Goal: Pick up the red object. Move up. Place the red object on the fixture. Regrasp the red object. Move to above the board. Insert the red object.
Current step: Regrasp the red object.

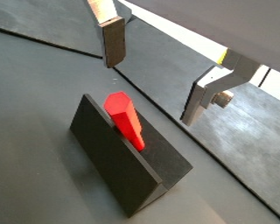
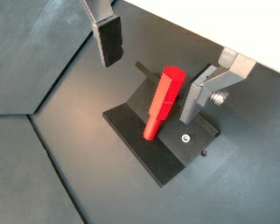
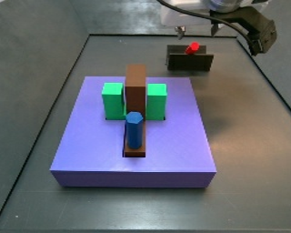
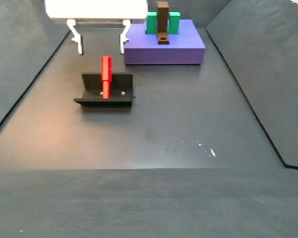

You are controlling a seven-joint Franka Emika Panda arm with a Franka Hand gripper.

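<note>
Leaning on the fixture (image 2: 164, 144), the red object (image 2: 161, 103) rests propped against its back edge for regrasping; my end effector (image 2: 154, 66) hovers above it, spread, holding nothing.

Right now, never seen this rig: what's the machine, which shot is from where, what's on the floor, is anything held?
It is one robot arm ending in a two-finger pincer. Two pictures come from cameras on its wrist, looking down past the silver fingers; two come from cameras fixed beside the table. On the grey floor stands the fixture, a dark bracket, with the red object leaning on it. Farther off lies the purple board carrying green blocks, a brown bar and a blue peg. The pincer hangs open above the fixture, holding nothing.
</note>
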